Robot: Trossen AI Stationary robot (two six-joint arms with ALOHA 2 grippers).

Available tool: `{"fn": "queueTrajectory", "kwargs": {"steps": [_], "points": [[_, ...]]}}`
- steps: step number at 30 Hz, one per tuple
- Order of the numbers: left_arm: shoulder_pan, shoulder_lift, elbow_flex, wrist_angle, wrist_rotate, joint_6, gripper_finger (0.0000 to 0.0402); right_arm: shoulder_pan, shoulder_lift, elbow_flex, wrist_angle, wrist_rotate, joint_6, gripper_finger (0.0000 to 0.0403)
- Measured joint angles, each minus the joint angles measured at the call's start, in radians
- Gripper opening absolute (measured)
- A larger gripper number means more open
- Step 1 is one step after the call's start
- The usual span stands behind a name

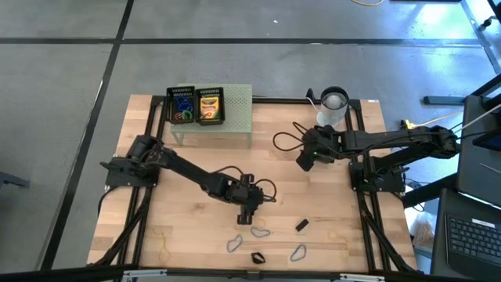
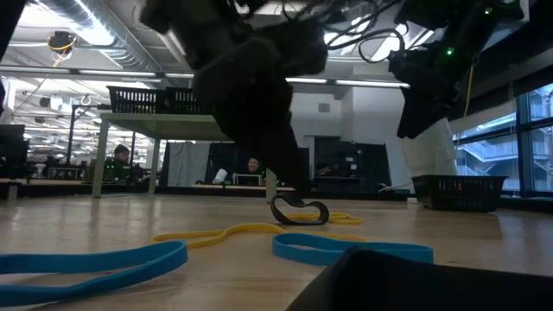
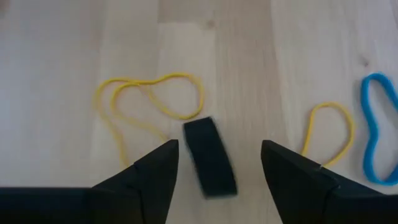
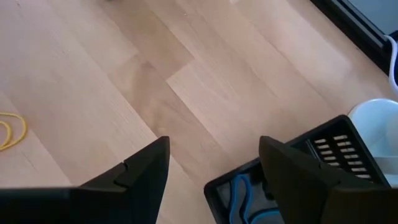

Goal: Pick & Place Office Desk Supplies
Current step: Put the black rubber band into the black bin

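A small black band (image 3: 210, 158) lies flat on the wooden table (image 1: 196, 204), between the spread fingers of my left gripper (image 3: 219, 147), which stands open just above it near the table's middle (image 1: 249, 211). In the low view the band (image 2: 300, 212) curls up beside one fingertip. Yellow rubber bands (image 3: 149, 99) and a blue loop (image 3: 379, 137) lie around it. My right gripper (image 4: 213, 142) hangs open over bare wood at the right (image 1: 304, 162), beside a black basket (image 4: 292, 180) holding blue loops.
At the back, a pale green stand (image 1: 235, 125) carries black baskets and a crayon box (image 1: 209, 106). A white cup (image 1: 333, 104) stands to its right. Blue loops (image 1: 260, 232), black clips (image 1: 301, 225) and yellow bands (image 1: 164, 251) lie near the front edge.
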State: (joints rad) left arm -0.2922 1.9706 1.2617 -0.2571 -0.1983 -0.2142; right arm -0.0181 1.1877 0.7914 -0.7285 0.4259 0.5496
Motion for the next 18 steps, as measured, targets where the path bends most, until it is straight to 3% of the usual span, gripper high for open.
{"fn": "queueTrajectory", "kwargs": {"steps": [9, 18], "points": [[0.057, 0.026, 0.0, -0.038, 0.089, -0.089, 0.0216, 0.0, 0.0, 0.0, 0.011, 0.0, -0.008, 0.0249], [0.059, 0.026, 0.0, -0.062, 0.097, -0.089, 0.015, 0.0, 0.0, 0.0, 0.012, 0.0, -0.008, 0.0249]]}}
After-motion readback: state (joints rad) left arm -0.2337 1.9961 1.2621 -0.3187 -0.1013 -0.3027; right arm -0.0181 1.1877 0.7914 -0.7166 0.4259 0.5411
